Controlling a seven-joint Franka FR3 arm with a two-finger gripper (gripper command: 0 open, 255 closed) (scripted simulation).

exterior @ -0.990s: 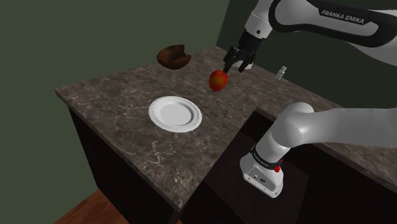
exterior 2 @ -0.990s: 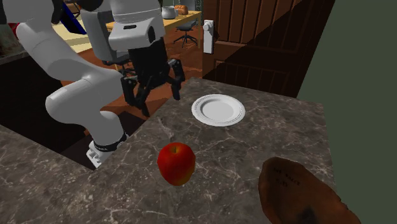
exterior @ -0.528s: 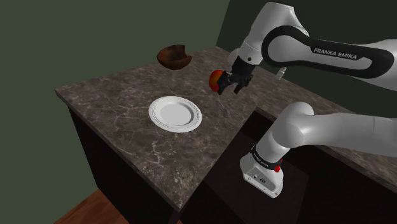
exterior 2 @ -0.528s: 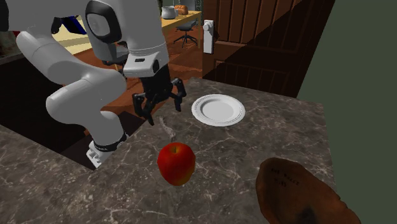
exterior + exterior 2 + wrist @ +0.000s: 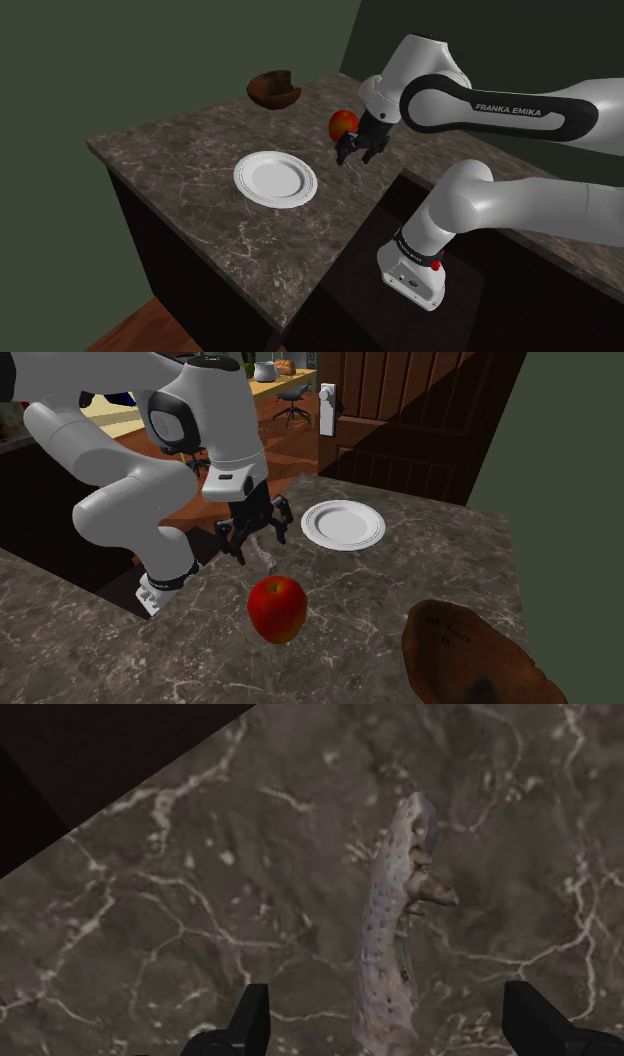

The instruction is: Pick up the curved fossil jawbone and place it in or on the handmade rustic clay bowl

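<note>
Two black fingers of my gripper [image 5: 358, 152] hang low over the dark veined marble counter [image 5: 170, 150] in the shoulder view, beside a glossy red apple [image 5: 343, 122], and the rough brown clay bowl [image 5: 275, 88] stands well apart at the far corner. The second exterior view agrees, jaws pointing down. In the wrist view the pale speckled curved fossil jawbone [image 5: 392, 934], knobby with teeth, lies flat between my wide-open jaws, untouched; I judge the approach is in hand, and next I must descend and close across it.

Dark marble counter [image 5: 170, 150], green wall [image 5: 100, 60], wooden door [image 5: 400, 422], wood floor [image 5: 130, 335]
</note>
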